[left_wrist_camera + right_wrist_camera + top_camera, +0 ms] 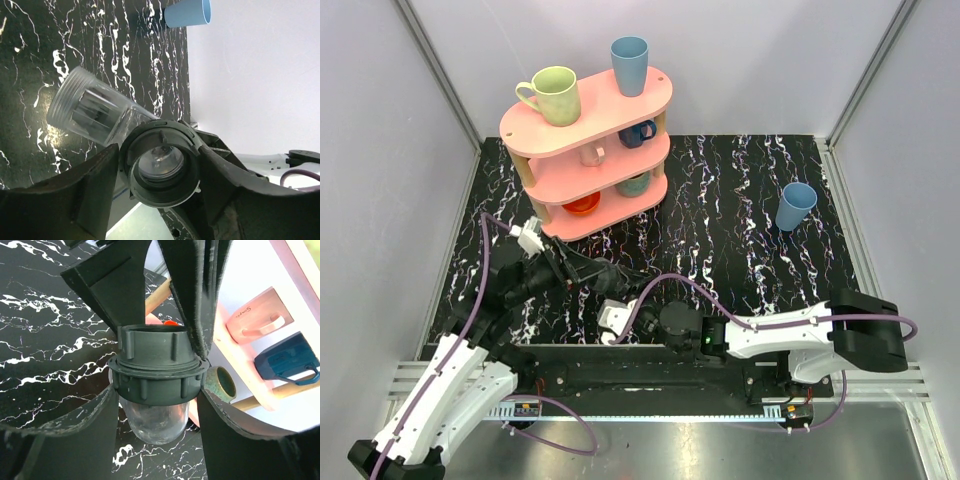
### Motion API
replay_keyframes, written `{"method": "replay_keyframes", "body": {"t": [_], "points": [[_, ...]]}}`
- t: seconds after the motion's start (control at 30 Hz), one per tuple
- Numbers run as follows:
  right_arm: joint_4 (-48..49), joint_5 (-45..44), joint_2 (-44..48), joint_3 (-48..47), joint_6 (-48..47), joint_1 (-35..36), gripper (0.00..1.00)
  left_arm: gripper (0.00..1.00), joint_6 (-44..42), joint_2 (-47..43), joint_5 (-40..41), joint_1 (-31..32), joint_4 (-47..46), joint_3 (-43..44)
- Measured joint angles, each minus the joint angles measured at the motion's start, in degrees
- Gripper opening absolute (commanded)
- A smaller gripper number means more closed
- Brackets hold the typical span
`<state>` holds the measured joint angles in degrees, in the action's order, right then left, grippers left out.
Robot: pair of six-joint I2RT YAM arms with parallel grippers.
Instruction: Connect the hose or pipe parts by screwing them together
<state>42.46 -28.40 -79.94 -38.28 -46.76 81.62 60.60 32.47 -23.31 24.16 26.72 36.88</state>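
Two grippers meet on one piece just ahead of the arm bases. In the right wrist view, the right gripper (156,392) has its jaws narrowed onto the ribbed ring of the dark collar (157,357), one finger against each side. The grey-translucent fitting (154,420) bulges out of the collar toward the lens. Above it, the fingers (117,290) of the left gripper (157,340) flank the collar's plain upper part and press on it.

The left wrist view shows what that view hides. It looks straight into the collar's open mouth, pinched between the left jaws. It also shows the fitting's whole length slanting away behind the collar to a flared, ridged rim over the black marbled table (30,60). Neither view tells whether the threads have engaged.

From above, both parts are lost among the dark fingers. Farther out, a blue cup (795,205) sits alone on the table at the right. At the back left, a pink three-tier shelf (600,110) carries a green mug (553,95), a second blue cup (629,65) and more mugs below.
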Motion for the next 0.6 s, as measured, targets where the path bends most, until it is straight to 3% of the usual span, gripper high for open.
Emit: {"method": "replay_keyframes", "body": {"t": [0.03,0.1,0.13,0.4,0.5,0.6], "points": [[-0.3,-0.1,-0.2,0.0,0.0,0.1,0.0,0.28,-0.4,0.2,0.0,0.0,-0.5,0.0],[-0.9,-0.6,-0.5,-0.1,0.3,0.2,0.0,0.06,-1.3,0.2,0.0,-0.2,-1.0,0.0],[-1.6,-0.7,-0.5,-0.4,0.4,0.2,0.0,0.0,-2.0,0.2,0.1,-0.1,-1.0,0.0],[-9.2,2.7,0.0,-2.1,8.8,-1.2,0.0,0.0,-11.3,-5.6,-1.7,-0.1,-9.0,-7.6],[-12.9,8.3,1.6,-2.3,13.1,-3.8,0.0,0.0,-14.4,-6.9,-3.6,-0.3,-13.9,-10.7],[-17.4,20.0,4.7,-2.3,19.9,-9.6,0.0,0.0,-17.8,-6.9,-6.4,-0.6,-20.1,-12.8]]}}
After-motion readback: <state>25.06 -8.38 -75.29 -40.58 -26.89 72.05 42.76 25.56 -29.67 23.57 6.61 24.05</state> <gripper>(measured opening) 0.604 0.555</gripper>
